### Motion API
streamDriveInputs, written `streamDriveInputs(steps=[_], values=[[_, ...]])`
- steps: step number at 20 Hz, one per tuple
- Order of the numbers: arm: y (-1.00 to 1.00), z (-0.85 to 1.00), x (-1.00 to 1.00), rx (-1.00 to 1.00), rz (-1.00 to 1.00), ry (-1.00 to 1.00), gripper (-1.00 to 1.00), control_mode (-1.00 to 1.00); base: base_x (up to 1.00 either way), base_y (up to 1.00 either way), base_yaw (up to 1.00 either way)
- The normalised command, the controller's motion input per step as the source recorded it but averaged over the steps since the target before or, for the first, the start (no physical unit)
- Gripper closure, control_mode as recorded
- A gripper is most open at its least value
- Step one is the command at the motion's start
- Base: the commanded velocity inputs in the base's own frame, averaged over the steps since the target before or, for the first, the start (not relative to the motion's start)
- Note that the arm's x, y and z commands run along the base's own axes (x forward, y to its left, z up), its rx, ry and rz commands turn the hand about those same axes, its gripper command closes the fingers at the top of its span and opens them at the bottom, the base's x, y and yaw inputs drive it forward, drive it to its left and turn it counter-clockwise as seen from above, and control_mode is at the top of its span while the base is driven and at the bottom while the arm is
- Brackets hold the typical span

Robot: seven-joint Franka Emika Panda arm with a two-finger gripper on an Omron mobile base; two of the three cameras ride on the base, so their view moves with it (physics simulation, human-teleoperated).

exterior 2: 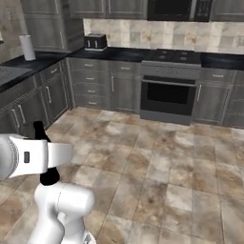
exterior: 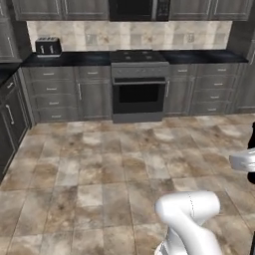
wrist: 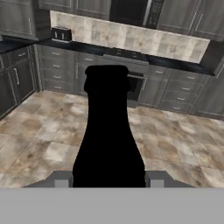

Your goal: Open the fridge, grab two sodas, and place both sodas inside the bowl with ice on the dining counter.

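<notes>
A slim dark soda bottle (wrist: 108, 131) stands upright between my fingertips (wrist: 61, 180) in the hand view, a black silhouette with its cap toward the far wall. My gripper (wrist: 108, 179) is shut on its lower body. From the right base view the bottle's neck (exterior 2: 41, 131) sticks up behind my white forearm and its base (exterior 2: 49, 177) hangs below it. At the right edge of the left base view a dark sliver of the bottle (exterior: 252, 133) shows above the hand. The fridge, the bowl with ice and the dining counter are out of view.
Across a wide brown tiled floor (exterior: 114, 164) stands a dark oven range (exterior: 138, 94) among grey cabinets under a black counter. A toaster (exterior: 48, 47) sits on that counter at the left. Beside a sink on the left counter stands a paper towel roll (exterior 2: 27, 46).
</notes>
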Motion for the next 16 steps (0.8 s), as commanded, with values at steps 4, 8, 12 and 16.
streamDriveInputs(steps=[4, 8, 12, 16], values=[[0.00, 0.00, 0.00, 0.00, 0.00, 0.00, 1.00, 1.00, -0.75, 0.95, 0.20], [0.00, 0.00, 0.00, 0.00, 0.00, 0.00, 1.00, 1.00, -0.71, 0.94, 0.19], [0.00, 0.00, 0.00, 0.00, 0.00, 0.00, 1.00, 1.00, -0.54, 0.97, 0.17], [0.00, 0.00, 0.00, 0.00, 0.00, 0.00, 1.00, 1.00, -0.50, 0.96, 0.13]])
